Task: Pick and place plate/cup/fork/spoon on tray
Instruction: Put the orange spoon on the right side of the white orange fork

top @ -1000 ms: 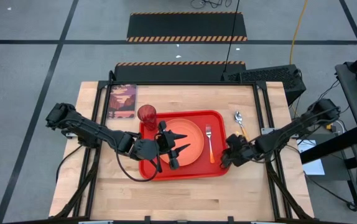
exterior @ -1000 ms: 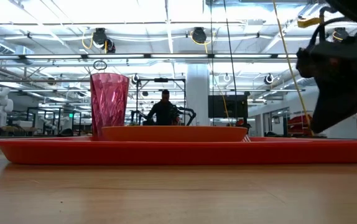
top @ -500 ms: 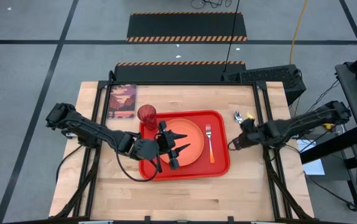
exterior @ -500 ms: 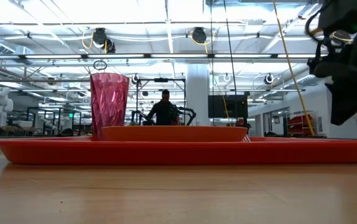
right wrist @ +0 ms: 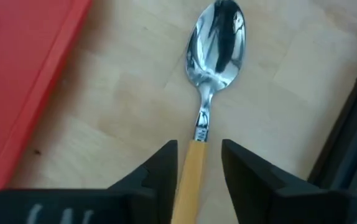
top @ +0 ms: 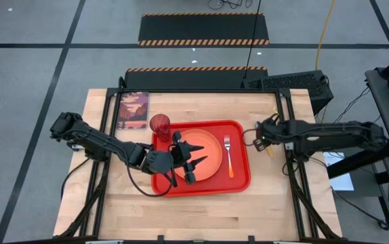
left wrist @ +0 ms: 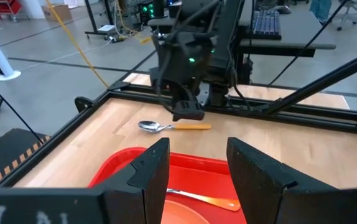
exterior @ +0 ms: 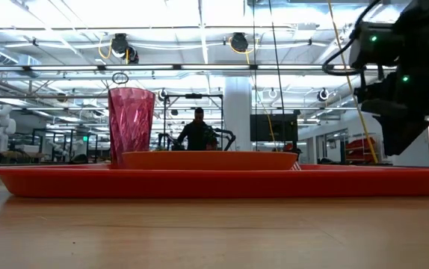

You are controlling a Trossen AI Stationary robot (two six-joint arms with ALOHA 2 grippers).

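Spoon [right wrist: 211, 68] lies on the table beside the tray [top: 240, 181], handle below the right claw's [right wrist: 198, 163] spread fingers, not pinched. Left claw [left wrist: 197, 165] spread, empty, above the plate [top: 211, 146].

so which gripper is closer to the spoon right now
The right gripper: its open fingers are above the handle of the spoon on the bare table beside the tray. The left gripper is open over the plate, across the tray.
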